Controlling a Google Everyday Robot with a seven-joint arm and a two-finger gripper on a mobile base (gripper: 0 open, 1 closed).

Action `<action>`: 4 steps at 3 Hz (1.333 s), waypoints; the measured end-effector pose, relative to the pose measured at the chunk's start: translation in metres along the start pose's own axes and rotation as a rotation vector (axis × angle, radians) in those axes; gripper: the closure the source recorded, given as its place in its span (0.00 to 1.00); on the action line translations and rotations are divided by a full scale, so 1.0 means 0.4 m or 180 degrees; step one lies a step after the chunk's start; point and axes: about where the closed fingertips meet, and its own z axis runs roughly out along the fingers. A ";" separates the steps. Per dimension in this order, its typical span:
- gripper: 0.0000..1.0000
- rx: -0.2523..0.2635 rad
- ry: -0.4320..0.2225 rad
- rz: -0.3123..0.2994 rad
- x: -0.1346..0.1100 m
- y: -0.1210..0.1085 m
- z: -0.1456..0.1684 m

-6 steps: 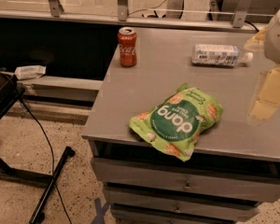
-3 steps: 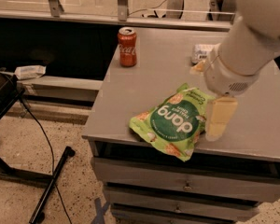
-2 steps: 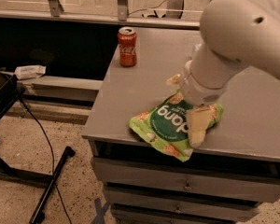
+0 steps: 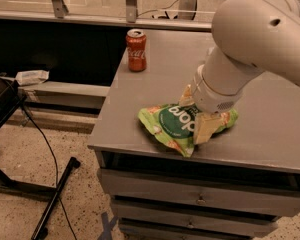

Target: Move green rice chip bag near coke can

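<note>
The green rice chip bag point(image 4: 166, 124) lies flat near the front edge of the grey cabinet top point(image 4: 270, 134), its dark green "dang" circle facing up. My gripper point(image 4: 195, 113) has come down from the right onto the bag's right half. It is open, with one cream finger point(image 4: 204, 128) on the near side of the bag and the other point(image 4: 185, 98) on the far side. The coke can point(image 4: 136, 50) stands upright at the back left corner of the top, well apart from the bag. My large white arm point(image 4: 255, 39) covers the right rear of the top.
The grey top sits over drawers point(image 4: 197, 200) and its left edge drops to the floor. A black stand leg and cable point(image 4: 55, 194) lie on the floor at the left. A white box point(image 4: 32, 76) rests on a low ledge. Metal railing posts point(image 4: 131, 1) run behind.
My arm has swung in from the right and lowered onto the bag, so the gripper now straddles its right half. The can has not moved, but the bag's front corner has drawn back a little. The bottle is now hidden behind my arm.
</note>
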 end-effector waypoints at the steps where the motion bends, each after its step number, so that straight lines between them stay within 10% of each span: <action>1: 0.64 -0.0003 0.0001 -0.0005 -0.001 0.001 0.001; 2: 0.95 0.0009 0.0098 0.0001 0.003 -0.008 -0.005; 4: 1.00 0.0009 0.0099 0.0001 0.003 -0.009 -0.009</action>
